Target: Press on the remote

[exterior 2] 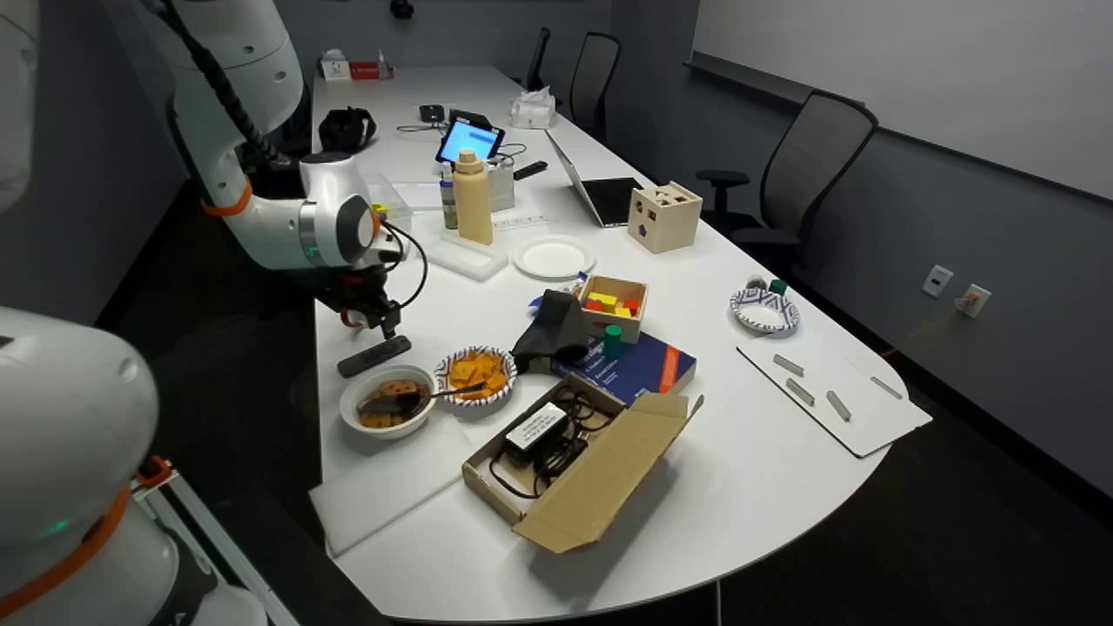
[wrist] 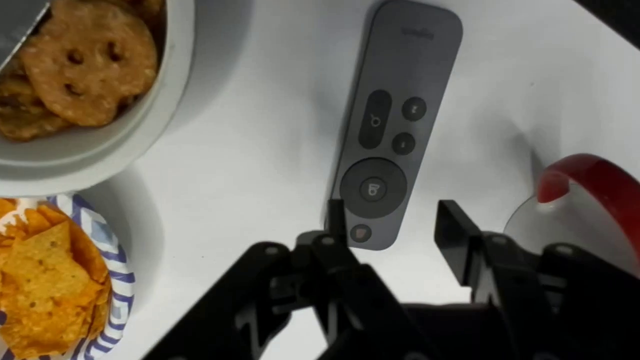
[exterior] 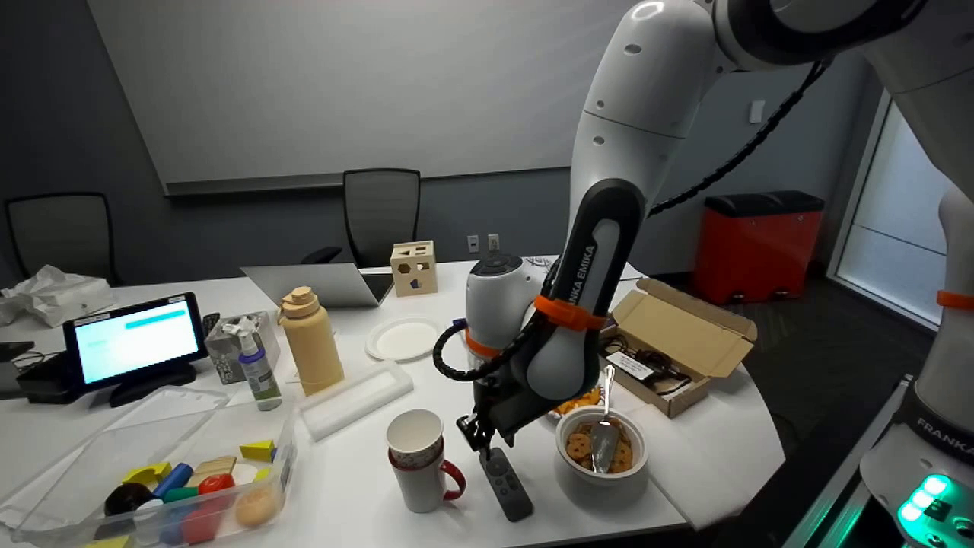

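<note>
I'm seeing the remote lying on the surface between mug and bowl, slim, dark grey, round-cornered, its buttons darker; the pincer is hovering at one end, fingers apart.

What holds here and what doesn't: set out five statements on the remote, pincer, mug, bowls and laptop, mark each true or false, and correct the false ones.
1. The remote lies between the mug and the white bowl. True.
2. The pincer is shut. False: the pincer is open.
3. Orange chips sit in a patterned bowl. True.
4. The mug's handle is blue. False: the handle is dark red.
5. The laptop is closed. False: the laptop stands open.
</note>
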`<state>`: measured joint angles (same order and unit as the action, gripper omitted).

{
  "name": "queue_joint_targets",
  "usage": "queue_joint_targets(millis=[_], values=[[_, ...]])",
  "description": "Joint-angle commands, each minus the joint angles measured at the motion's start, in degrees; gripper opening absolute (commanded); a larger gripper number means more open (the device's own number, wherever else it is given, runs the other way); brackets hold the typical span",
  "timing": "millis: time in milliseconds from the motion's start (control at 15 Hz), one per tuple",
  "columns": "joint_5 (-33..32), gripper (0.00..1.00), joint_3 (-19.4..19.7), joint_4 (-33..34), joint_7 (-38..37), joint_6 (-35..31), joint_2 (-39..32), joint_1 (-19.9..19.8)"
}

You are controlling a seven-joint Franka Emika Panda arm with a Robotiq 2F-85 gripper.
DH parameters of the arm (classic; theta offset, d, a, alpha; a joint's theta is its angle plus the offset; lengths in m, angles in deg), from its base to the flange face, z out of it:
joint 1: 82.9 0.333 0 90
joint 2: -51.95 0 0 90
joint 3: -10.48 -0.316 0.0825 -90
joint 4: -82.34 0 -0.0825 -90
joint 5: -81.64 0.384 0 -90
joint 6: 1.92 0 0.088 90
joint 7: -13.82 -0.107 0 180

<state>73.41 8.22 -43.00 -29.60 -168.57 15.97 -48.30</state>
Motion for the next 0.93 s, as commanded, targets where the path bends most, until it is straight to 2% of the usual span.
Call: queue_joint_targets(millis=[0,133,200,867], values=[[2.04,0.19,1.80,2.64,1.85,0.40,-2.24,2.21],[2.16,0.04,2.75,3.10,2.00,0.49,-3.18,3.21],[2.31,0.01,3.18,3.33,2.02,0.43,-3.77,3.70],[4.49,0.00,5.93,5.48,1.87,0.56,-6.56,6.77]])
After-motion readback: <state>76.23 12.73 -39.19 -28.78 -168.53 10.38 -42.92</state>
